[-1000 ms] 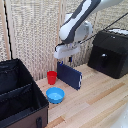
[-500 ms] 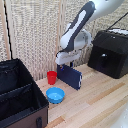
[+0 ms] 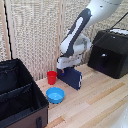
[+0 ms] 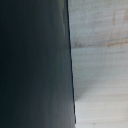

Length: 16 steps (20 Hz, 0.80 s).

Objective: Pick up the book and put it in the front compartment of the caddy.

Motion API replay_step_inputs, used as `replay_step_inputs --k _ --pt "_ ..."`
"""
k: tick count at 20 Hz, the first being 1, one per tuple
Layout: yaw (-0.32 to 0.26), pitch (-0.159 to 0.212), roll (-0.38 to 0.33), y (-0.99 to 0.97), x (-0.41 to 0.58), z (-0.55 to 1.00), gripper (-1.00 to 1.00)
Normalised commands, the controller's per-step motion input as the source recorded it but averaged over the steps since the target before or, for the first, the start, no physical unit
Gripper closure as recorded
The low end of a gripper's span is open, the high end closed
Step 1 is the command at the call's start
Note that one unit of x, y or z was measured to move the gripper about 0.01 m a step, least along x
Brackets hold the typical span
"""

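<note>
Book reached, caddy next.
Your gripper (image 3: 66,68) has come down to the thin navy-blue book (image 3: 73,77), fingers open; grip it and carry to the black fabric caddy (image 3: 20,97).

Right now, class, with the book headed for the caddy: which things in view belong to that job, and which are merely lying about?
Belong to the job:
the book, upright under the claw
the caddy, two compartments

Lying about:
red cup
light-blue bowl
glossy black box
</note>
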Motion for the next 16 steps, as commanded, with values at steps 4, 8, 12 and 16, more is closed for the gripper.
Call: replay_step_inputs --k 4,8,12,16 --pt "0.0 0.003 -0.029 0.0 -0.046 -0.01 1.0" --pt "-0.056 -0.065 -0.064 0.0 -0.174 0.08 1.0" --pt "-0.27 0.067 -0.082 -0.07 -0.117 0.35 1.0" --pt "-0.251 0.198 -0.124 -0.15 0.0 0.35 1.0"
